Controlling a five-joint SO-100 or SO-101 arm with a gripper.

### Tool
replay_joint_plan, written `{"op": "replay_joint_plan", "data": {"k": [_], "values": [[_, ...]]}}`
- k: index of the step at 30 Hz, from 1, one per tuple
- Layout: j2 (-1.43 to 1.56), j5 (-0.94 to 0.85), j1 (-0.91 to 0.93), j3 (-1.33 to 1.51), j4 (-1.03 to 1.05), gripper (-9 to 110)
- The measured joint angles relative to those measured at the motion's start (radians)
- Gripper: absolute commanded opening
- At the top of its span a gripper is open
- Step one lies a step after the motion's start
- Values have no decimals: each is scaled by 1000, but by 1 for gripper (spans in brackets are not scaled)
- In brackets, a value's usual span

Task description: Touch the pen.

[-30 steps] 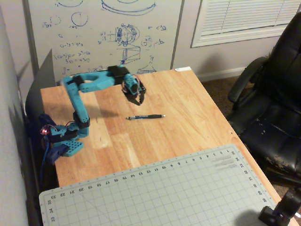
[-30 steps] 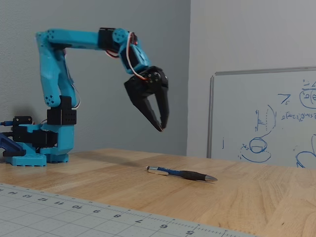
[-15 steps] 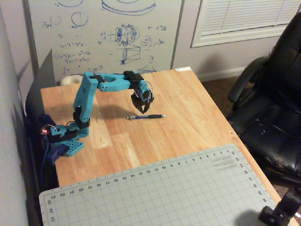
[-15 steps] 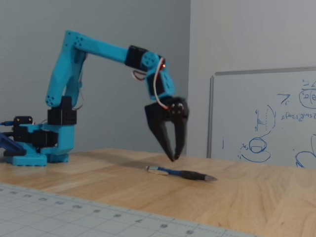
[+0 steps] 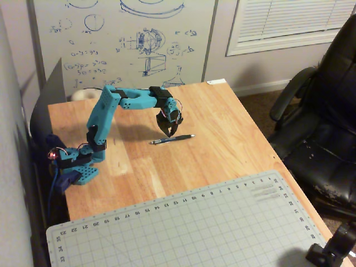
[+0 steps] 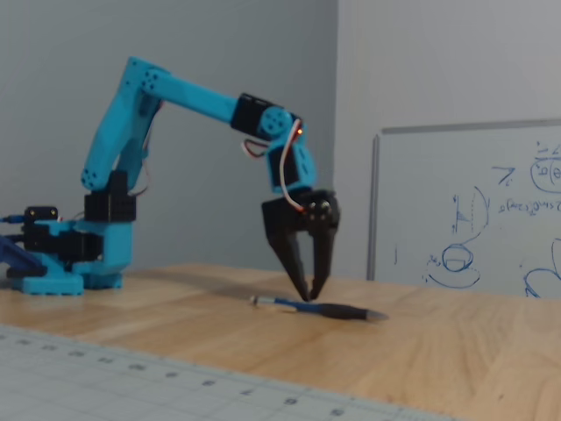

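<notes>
The pen [image 5: 172,139] is thin and dark with a bluish barrel, and it lies flat on the wooden table [image 5: 222,128]. It also shows in the low fixed view [image 6: 326,309], lying left to right. My gripper [image 5: 168,134] points straight down over the pen's middle. In the low fixed view the gripper [image 6: 310,296] has its dark fingers [image 6: 287,250] closed to a point, holding nothing. The tips stand right at the pen's barrel. I cannot tell whether they touch it or hover just above.
The blue arm's base [image 5: 78,169] stands at the table's left edge. A grey cutting mat [image 5: 189,222] covers the near part of the table. A black office chair [image 5: 325,128] stands to the right. A whiteboard [image 5: 122,39] leans behind the table.
</notes>
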Motion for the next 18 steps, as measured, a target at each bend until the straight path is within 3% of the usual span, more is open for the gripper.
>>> {"op": "replay_joint_plan", "data": {"k": [18], "values": [[0,0,38,0,0,1]]}}
